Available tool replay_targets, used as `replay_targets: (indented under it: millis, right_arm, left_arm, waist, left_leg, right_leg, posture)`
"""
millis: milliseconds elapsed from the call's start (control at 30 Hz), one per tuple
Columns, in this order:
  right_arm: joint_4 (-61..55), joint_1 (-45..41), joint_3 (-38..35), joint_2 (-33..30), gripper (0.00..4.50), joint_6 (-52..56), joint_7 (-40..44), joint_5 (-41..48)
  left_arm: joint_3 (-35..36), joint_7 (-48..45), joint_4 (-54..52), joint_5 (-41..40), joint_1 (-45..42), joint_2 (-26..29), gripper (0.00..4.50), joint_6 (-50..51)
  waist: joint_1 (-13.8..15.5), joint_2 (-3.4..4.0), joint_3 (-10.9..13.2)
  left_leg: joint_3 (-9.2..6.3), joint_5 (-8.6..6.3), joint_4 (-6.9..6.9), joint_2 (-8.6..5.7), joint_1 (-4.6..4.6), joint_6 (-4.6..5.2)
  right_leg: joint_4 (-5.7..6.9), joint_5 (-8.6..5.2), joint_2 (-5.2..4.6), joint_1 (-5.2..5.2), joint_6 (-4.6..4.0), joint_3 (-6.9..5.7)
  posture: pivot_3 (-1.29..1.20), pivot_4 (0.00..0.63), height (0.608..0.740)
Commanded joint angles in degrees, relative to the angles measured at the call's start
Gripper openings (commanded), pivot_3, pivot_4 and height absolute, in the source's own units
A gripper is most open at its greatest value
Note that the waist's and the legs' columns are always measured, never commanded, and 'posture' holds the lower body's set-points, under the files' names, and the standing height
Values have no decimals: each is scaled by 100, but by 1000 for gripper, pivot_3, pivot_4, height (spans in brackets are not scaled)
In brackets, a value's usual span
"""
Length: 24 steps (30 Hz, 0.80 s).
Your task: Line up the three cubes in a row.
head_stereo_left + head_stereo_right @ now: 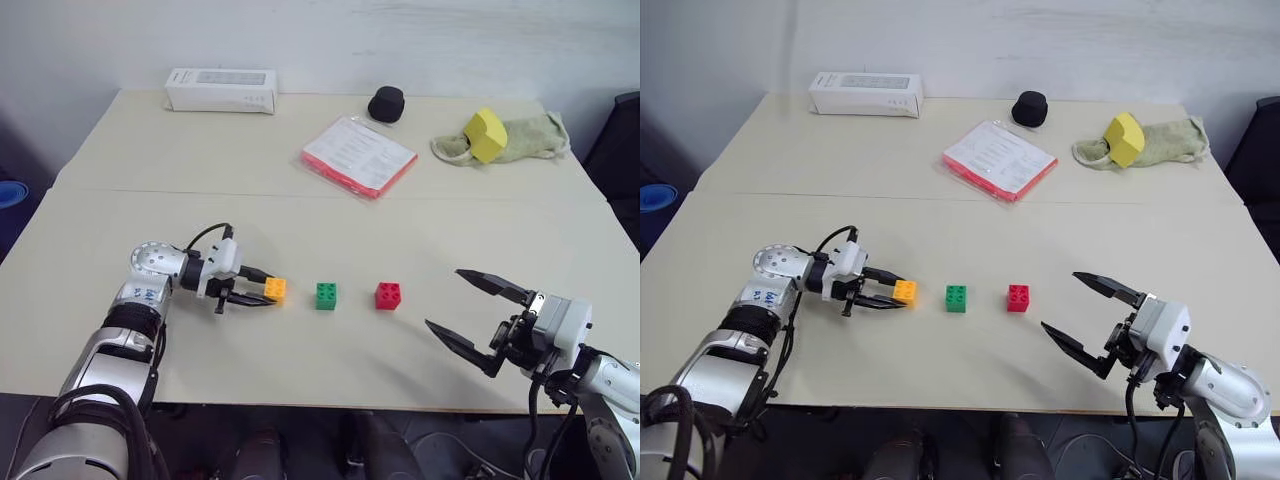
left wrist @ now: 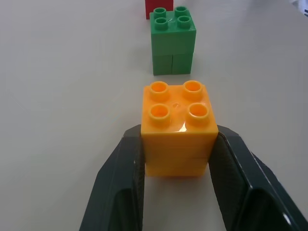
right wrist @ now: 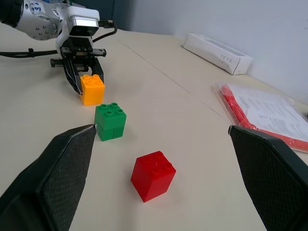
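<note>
Three small cubes: one orange (image 1: 275,289), one green (image 1: 326,295), one red (image 1: 388,295), two pincers, left (image 1: 262,290), right (image 1: 463,306)

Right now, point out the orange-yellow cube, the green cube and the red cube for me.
orange-yellow cube (image 2: 177,130): left wrist view, on its front face just under the studs.
green cube (image 1: 326,296): left eye view, on its front face.
red cube (image 3: 153,175): right wrist view, on its top front edge.
</note>
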Motion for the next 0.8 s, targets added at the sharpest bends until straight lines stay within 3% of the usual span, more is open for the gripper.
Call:
replay_targets:
  millis: [33,200,367,533,800]
  right_arm:
    - [-38,-3,-159,-65,4500,-39,49,70]
    - [49,-32,-166,-53,4500,-63,99,53]
    - [139,-82,-161,-51,4500,-95,146,41]
    - [201,-69,-263,-158,4500,-95,331,116]
    - [558,152,-1108,-1081,4500,132,1296,487]
  left_arm:
    - [-108,-640,-23,-8,141,194,1472,48]
    - [-195,-640,52,39,142,182,1472,9]
    - [-200,-640,-1,22,167,176,3007,23]
    - [236,-634,74,14,173,394,4470,-146]
    - [1163,-228,-1089,-320,1171,1395,4470,514]
  waist:
    - [-16,0,0]
    - [-17,0,0]
    - [-19,-1,1]
    - [1,-1,1]
    - [-33,1,2]
  left_leg:
    - [-1,0,0,0,0,0]
    - [-3,0,0,0,-2,0]
    - [-3,0,1,-1,-7,0]
    - [-9,-1,7,-3,-12,4]
    - [-7,-4,-3,-1,-9,8]
  right_leg:
    - [0,0,0,0,0,-1]
    - [0,0,-1,0,0,-2]
    - [-2,0,-1,-3,0,-2]
    - [-3,0,-4,-3,0,-7]
    - [-11,0,-8,-2,0,-6]
  posture:
    - [0,150,740]
    - [0,150,740]
    - [0,150,740]
    - [0,150,740]
    - [0,150,740]
